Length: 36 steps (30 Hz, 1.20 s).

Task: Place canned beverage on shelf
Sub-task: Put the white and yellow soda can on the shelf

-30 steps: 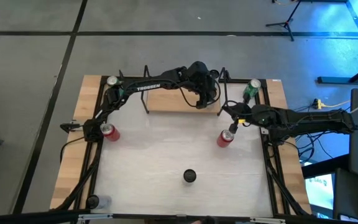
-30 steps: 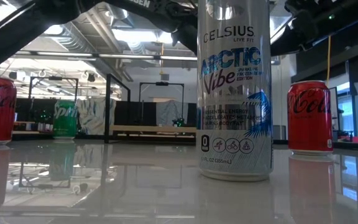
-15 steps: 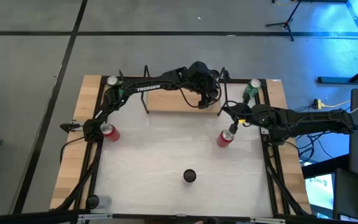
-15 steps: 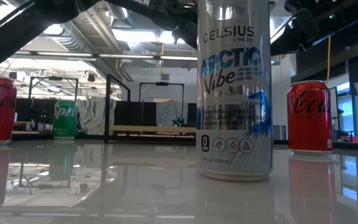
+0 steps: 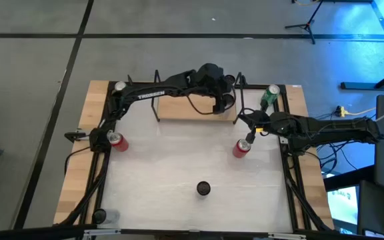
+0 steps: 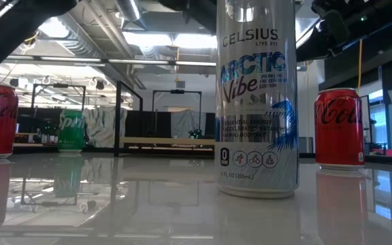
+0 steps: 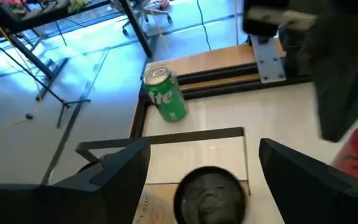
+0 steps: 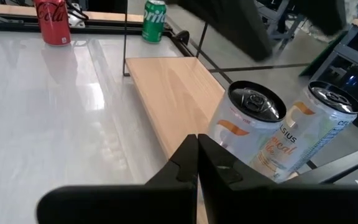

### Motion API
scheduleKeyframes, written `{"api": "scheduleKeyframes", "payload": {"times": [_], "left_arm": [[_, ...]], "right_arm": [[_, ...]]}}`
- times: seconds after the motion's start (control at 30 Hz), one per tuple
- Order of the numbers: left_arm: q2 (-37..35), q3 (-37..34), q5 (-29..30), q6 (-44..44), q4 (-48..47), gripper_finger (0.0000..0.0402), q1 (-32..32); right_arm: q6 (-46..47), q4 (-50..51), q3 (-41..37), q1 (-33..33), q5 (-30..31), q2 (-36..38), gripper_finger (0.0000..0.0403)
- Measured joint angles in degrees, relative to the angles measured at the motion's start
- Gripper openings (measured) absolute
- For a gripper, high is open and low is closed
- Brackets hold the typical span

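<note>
The shelf (image 5: pixel 189 110) is a light-wood board with black wire frames at the table's far side. On its right end stands a white and orange can with a dark top (image 8: pixel 247 134), next to a second such can (image 8: pixel 321 134). My left gripper (image 7: pixel 205 149) is open just above the dark top (image 7: pixel 210 196), one finger on either side and clear of it. In the high view my left gripper (image 5: pixel 220 101) partly hides both cans. My right gripper (image 8: pixel 197 146) is shut on nothing, right of the shelf, above the table by a red can (image 5: pixel 241 148).
A tall Celsius can (image 6: pixel 256 102) stands near the table's middle front (image 5: pixel 203 189). Red cans stand at the left (image 5: pixel 117 141) and right (image 6: pixel 339 128). Green cans stand at the far left corner (image 5: pixel 120 87) and far right corner (image 7: pixel 165 93). Another can (image 5: pixel 99 216) is at the near left.
My left arm has risen above the shelf's right end and has moved up in the low view. The cans stand where they were.
</note>
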State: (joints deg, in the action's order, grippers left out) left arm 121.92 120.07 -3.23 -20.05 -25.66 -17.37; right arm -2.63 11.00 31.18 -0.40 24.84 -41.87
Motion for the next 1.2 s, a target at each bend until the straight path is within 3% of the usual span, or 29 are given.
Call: {"api": "scheduleKeyframes", "payload": {"times": [0.2, 0.43, 0.6, 0.77, 0.97, 1.1, 1.2], "left_arm": [[-3.7, 0.1, 4.2, 0.4, -7.8, 0.0293, 2.1], [-4.4, -1.6, -0.2, 3.5, -18.9, 0.0293, 2.0], [-4.2, -10.7, -2.3, 4.3, -10.8, 0.0293, 2.1], [-4.3, -18.9, -11.1, 4.8, -2.7, 0.0293, 0.8], [-4.3, -24.1, -13.6, 5.0, 7.8, 0.0293, 0.0], [-4.3, -26.2, -18.7, 5.6, 13.4, 0.0293, -0.7], [-4.3, -26.2, -17.8, 6.0, 14.3, 0.0293, -1.0]], "right_arm": [[0.0, 0.9, 0.0, 0.0, 0.0, 0.0, 0.0005], [0.0, 1.2, 0.0, 0.0, -0.3, 0.0, 0.0005], [0.0, 1.1, 0.0, 0.0, -0.4, 0.0, 0.0005], [-0.1, 1.1, 0.0, 0.0, -0.4, 0.0, 0.0005], [-0.6, 0.0, 0.0, 0.0, -0.4, 0.0, 0.0005], [-0.7, -0.6, 0.0, 0.0, -0.4, 0.0, 0.0005], [-0.7, -0.6, 0.0, 0.0, -0.4, 0.0, 0.0005]]}}
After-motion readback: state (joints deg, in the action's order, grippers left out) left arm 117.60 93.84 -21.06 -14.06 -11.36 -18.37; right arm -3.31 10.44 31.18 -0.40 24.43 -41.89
